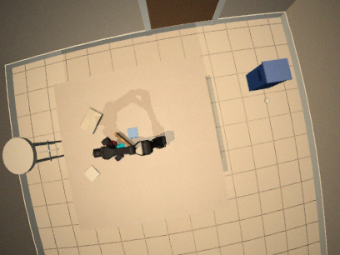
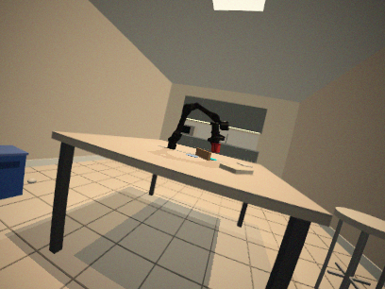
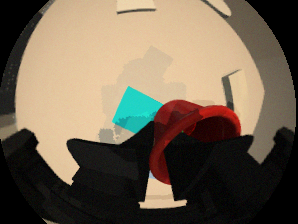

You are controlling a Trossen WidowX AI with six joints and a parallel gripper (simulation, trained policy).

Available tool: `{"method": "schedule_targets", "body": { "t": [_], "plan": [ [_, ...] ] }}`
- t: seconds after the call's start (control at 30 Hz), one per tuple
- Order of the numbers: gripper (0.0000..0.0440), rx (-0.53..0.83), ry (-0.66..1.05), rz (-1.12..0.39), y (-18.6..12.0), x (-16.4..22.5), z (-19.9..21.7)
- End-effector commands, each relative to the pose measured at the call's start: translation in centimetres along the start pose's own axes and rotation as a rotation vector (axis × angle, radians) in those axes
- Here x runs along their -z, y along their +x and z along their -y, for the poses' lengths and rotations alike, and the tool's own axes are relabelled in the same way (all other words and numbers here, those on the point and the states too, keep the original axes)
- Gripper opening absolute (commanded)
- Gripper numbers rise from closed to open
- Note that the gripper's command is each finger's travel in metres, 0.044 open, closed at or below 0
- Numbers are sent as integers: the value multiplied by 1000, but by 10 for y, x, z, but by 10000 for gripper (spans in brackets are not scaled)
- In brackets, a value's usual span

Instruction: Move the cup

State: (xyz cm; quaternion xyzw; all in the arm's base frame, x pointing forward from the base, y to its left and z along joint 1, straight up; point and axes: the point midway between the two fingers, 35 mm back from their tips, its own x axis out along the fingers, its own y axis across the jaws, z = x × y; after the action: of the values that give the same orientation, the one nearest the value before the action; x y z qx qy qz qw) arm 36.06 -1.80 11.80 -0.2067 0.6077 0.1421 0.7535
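Tabletop, pale and matte (image 1: 146, 187) (image 2: 283, 194) (image 3: 65, 65), runs L to R under me, as seen from the top cam. Far L, off the table, a round pale stool (image 1: 18, 156) (image 2: 360, 219). Next, my black parallel-jaw gripper (image 1: 113, 145) (image 2: 216, 141) (image 3: 156, 124), closed on the flared red cup (image 1: 113, 143) (image 2: 215, 147) (image 3: 172, 115); I grip its wall at the rim, one finger inside the mouth, one outside. Cup's up off the table, near the flat teal square pad (image 1: 121, 146) (image 2: 213, 160) (image 3: 132, 102); exact tilt & marble count n/a, can't tell. Then the upright wooden board (image 1: 123, 139) (image 2: 203, 154), betw. teal & the flat light-blue square pad (image 1: 132, 132) (image 2: 192, 155); prob. there to force a lift, hence the height. Far R, on the floor, a blue box-shaped bin (image 1: 277, 71) (image 2: 10, 172), n/a to the job. Teal's the goal, I'd guess: centre over it, lower level, then let go; a tip risks spilling.
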Motion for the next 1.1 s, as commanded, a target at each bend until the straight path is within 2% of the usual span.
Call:
{"method": "schedule_targets", "body": {
  "t": [0.0,0.3,0.57,0.9,1.07],
  "plan": [
    [5,11,-8,0,7,-7,-6],
    [0,4,-30,-12,24,-14,-27],
    [13,-7,-31,-49,40,-5,-41],
    [55,-14,-21,-97,50,10,-48],
    [114,-10,-8,-51,42,4,-43]
  ]
}}
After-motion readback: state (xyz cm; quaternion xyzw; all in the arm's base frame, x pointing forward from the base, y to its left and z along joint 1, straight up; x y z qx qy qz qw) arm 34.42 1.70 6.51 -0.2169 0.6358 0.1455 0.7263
